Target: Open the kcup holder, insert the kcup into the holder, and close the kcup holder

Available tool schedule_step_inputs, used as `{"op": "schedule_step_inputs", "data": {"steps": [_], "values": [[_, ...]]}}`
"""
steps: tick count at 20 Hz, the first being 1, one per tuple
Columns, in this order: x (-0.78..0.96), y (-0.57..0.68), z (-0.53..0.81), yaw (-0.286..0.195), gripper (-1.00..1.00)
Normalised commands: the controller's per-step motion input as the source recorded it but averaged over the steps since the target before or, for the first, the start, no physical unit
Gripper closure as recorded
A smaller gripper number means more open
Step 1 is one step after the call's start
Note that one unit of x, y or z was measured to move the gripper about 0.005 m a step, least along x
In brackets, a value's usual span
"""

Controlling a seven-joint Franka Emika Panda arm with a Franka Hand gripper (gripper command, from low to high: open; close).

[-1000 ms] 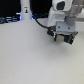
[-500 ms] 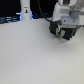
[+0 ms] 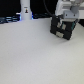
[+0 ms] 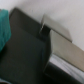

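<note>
In the exterior view my gripper (image 3: 62, 22) hangs from the white arm at the far right of the table. It merges with a black boxy mass (image 3: 61, 31) with light gaps that looks like the kcup holder. Blur hides where one ends and the other begins. The wrist view is filled by a black flat surface (image 4: 25, 57), very close, with a grey metallic block (image 4: 62, 47) lying on or over it. A blurred teal-green shape (image 4: 4, 27) sits at the picture's edge; I cannot tell whether it is the kcup. How the jaws stand is not readable.
A white upright object (image 3: 25, 9) with a blue glow stands at the back of the white table (image 3: 35, 57). Dark clutter lines the far edge behind it.
In the exterior view the arm's black end has shifted up the picture, towards the table's far edge.
</note>
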Motion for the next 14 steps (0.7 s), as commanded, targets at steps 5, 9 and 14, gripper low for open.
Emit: {"op": "schedule_step_inputs", "data": {"steps": [5, 9, 14], "values": [[-0.27, 0.41, 0.7, 0.004, -1.0], [0.08, 0.14, 0.91, -0.003, -1.0], [0.0, 0.0, 0.03, 0.0, -1.0]]}}
